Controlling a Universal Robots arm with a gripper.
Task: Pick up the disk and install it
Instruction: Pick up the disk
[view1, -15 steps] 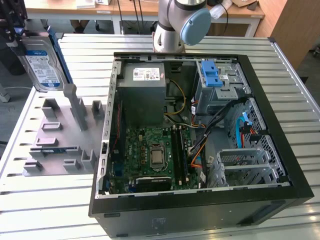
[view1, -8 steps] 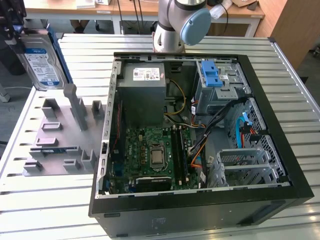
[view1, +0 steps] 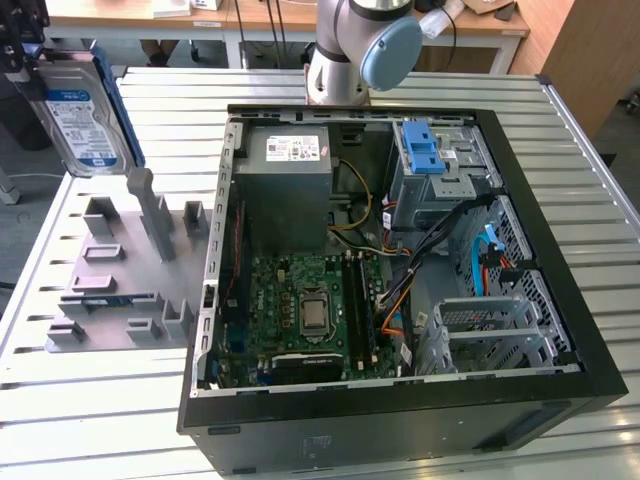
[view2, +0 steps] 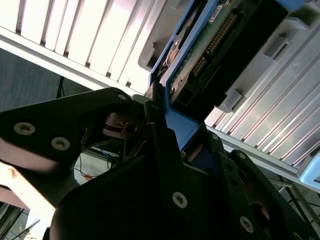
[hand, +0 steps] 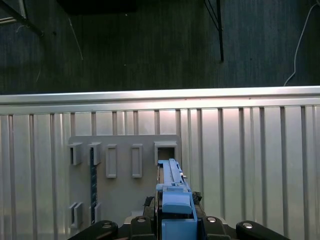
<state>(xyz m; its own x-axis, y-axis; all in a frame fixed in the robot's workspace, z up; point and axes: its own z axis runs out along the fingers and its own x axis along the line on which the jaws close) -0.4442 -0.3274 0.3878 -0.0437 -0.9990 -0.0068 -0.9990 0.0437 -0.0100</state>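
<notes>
The pincer (view2: 180, 132) clamps the disk (view1: 85, 115) by its blue carrier frame, upright near the counter's (view1: 100, 440) corner; stiff, weighty, likely shock-sensitive metal, best held by the frame edges

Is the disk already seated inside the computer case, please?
No, the gripper holds the disk outside the computer case, near the grey fixture.
</notes>
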